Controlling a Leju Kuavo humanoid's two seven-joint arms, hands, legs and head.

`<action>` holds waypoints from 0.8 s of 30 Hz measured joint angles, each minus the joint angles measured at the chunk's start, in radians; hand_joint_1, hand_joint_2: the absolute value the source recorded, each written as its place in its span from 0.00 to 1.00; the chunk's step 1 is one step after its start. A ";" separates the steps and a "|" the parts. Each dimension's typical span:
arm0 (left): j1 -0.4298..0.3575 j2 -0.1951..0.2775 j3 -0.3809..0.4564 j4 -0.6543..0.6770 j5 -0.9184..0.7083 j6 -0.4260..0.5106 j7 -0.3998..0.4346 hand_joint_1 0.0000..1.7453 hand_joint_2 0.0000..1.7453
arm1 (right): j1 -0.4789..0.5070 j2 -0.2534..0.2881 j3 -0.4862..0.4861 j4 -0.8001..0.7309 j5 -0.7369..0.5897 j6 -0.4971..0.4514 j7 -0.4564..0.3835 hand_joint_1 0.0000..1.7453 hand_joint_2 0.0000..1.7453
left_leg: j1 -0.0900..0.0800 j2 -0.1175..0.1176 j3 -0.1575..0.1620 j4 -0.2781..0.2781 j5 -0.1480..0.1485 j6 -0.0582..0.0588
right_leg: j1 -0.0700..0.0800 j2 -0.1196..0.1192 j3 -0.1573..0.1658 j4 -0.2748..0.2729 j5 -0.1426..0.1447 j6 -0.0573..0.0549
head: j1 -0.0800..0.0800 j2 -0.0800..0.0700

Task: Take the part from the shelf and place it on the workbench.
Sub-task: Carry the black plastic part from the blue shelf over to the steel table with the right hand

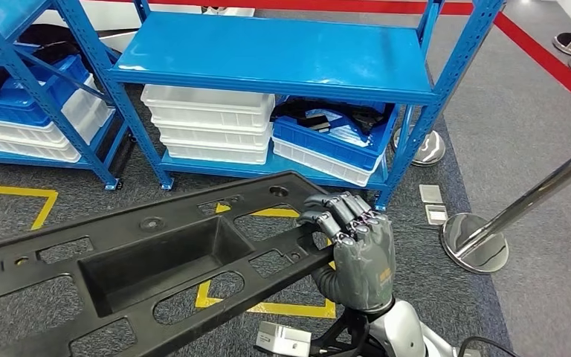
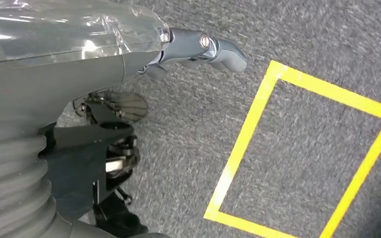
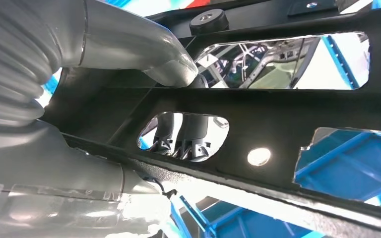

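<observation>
- Closest to the head camera is the long black part (image 1: 141, 260), a flat plastic panel with a tray-like recess and many cutouts, held clear of the floor in front of the blue shelf (image 1: 282, 56).
- Right hand (image 1: 353, 249) grips the panel's near edge, fingers curled over the top; the right wrist view shows its thumb (image 3: 144, 54) pressed against the underside.
- Left hand (image 2: 198, 49) hangs over grey carpet and yellow floor tape (image 2: 258, 129), fingers partly curled; it holds nothing.
- Progress, as I judge it: the part is off the shelf and being carried. Still to do: reaching the workbench and setting it down.
</observation>
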 joint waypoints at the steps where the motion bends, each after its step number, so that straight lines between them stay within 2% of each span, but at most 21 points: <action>1: 0.001 0.000 0.001 0.000 0.000 0.000 0.000 0.00 1.00 | 0.000 0.000 0.000 0.000 0.000 0.000 0.000 1.00 1.00 | 0.000 -0.006 -0.002 0.002 0.001 0.000 | -0.001 0.000 0.001 0.004 0.011 0.001 | 0.001 0.000; 2: 0.001 0.000 0.001 0.000 0.000 0.000 0.000 0.00 1.00 | 0.000 0.000 0.000 0.000 0.000 0.001 0.000 1.00 1.00 | 0.001 -0.012 -0.003 0.005 0.001 0.000 | -0.002 0.001 0.021 -0.029 0.037 0.001 | 0.002 0.000; 3: 0.001 0.000 0.002 0.000 0.000 0.000 0.000 0.00 1.00 | 0.000 0.000 0.000 0.000 0.000 0.001 0.000 1.00 1.00 | 0.002 -0.019 -0.003 0.009 0.000 -0.002 | -0.004 0.006 0.055 -0.096 0.074 0.001 | 0.002 0.000; 4: 0.000 0.000 0.002 0.000 0.000 0.001 0.000 0.00 1.00 | 0.000 0.000 0.000 0.000 0.000 0.001 -0.001 1.00 1.00 | 0.002 -0.025 -0.005 0.014 -0.001 -0.005 | -0.006 0.017 0.090 -0.163 0.100 0.001 | 0.003 0.000; 6: 0.000 -0.001 0.003 0.000 0.000 0.001 0.000 0.00 1.00 | 0.000 0.000 0.000 0.000 0.000 0.001 -0.001 1.00 1.00 | 0.000 -0.037 -0.014 0.023 0.000 -0.016 | -0.007 0.037 0.127 -0.246 0.122 -0.002 | 0.004 0.000; 7: 0.000 -0.001 0.003 0.000 -0.001 0.001 0.000 0.00 1.00 | 0.000 0.000 0.000 0.000 0.001 0.001 0.000 1.00 1.00 | 0.000 -0.041 -0.019 0.025 0.002 -0.022 | -0.006 0.042 0.127 -0.253 0.119 -0.005 | 0.003 0.000; 9: 0.003 -0.001 0.003 0.000 -0.003 0.002 0.000 0.00 1.00 | 0.001 -0.001 0.000 0.000 0.003 0.001 0.003 1.00 1.00 | 0.001 -0.047 -0.023 0.026 0.005 -0.034 | -0.005 0.033 0.124 -0.257 0.126 -0.016 | 0.001 0.000; 11: 0.004 -0.001 0.003 0.000 -0.007 0.002 0.000 0.00 1.00 | 0.002 -0.001 0.000 0.000 0.008 0.001 0.008 1.00 1.00 | 0.003 -0.033 -0.037 0.060 -0.022 -0.046 | -0.008 0.019 0.123 -0.263 0.134 -0.029 | -0.006 0.000; 12: 0.004 -0.001 0.003 0.000 -0.008 0.002 0.001 0.00 1.00 | 0.003 -0.001 0.000 0.000 0.010 0.000 0.010 1.00 1.00 | 0.005 -0.022 -0.055 0.107 -0.052 -0.052 | -0.009 0.011 0.121 -0.265 0.136 -0.034 | -0.010 0.000; 14: 0.005 -0.001 0.003 0.000 -0.009 0.002 0.003 0.00 1.00 | 0.009 -0.001 0.000 0.000 0.015 0.001 0.013 1.00 1.00 | 0.007 -0.010 -0.107 0.233 -0.117 -0.061 | -0.008 -0.005 0.117 -0.264 0.138 -0.037 | -0.016 0.000; 15: 0.006 -0.001 0.003 0.000 -0.009 0.002 0.004 0.00 1.00 | 0.011 -0.001 0.000 0.000 0.017 0.001 0.014 1.00 1.00 | 0.008 -0.008 -0.125 0.281 -0.133 -0.063 | -0.008 -0.013 0.116 -0.263 0.138 -0.038 | -0.017 0.000; 16: 0.007 -0.001 0.003 0.000 -0.009 0.002 0.005 0.00 1.00 | 0.013 -0.001 0.000 0.000 0.017 0.001 0.014 1.00 1.00 | 0.008 -0.007 -0.127 0.296 -0.132 -0.063 | -0.008 -0.021 0.115 -0.262 0.138 -0.038 | -0.017 0.000; 17: 0.007 -0.001 0.003 0.000 -0.009 0.002 0.006 0.00 1.00 | 0.015 -0.001 0.000 0.000 0.017 0.001 0.015 1.00 1.00 | 0.008 -0.005 -0.110 0.271 -0.113 -0.061 | -0.008 -0.028 0.115 -0.261 0.138 -0.037 | -0.017 0.000; 20: 0.007 -0.001 0.003 0.000 -0.009 0.003 0.006 0.00 1.00 | 0.016 -0.001 0.000 0.000 0.017 0.002 0.015 1.00 1.00 | 0.003 0.021 -0.007 0.072 -0.032 -0.050 | -0.006 -0.044 0.117 -0.260 0.136 -0.033 | -0.019 0.000; 21: 0.007 -0.001 0.003 0.000 -0.009 0.003 0.006 0.00 1.00 | 0.016 0.000 0.000 0.000 0.017 0.002 0.015 1.00 1.00 | 0.000 0.028 0.009 0.032 -0.022 -0.045 | -0.004 -0.048 0.116 -0.260 0.136 -0.029 | -0.019 0.000; 22: 0.007 -0.001 0.003 0.000 -0.010 0.003 0.006 0.00 1.00 | 0.016 0.000 0.000 0.000 0.017 0.002 0.015 1.00 1.00 | -0.003 0.031 0.013 0.016 -0.022 -0.040 | -0.002 -0.051 0.115 -0.260 0.136 -0.025 | -0.019 0.000; 24: 0.009 -0.001 0.003 0.000 -0.010 0.003 0.005 0.00 1.00 | 0.016 0.000 0.000 0.000 0.018 0.002 0.015 1.00 1.00 | -0.004 0.022 0.009 0.011 -0.017 -0.029 | -0.001 -0.057 0.115 -0.263 0.138 -0.015 | -0.018 0.000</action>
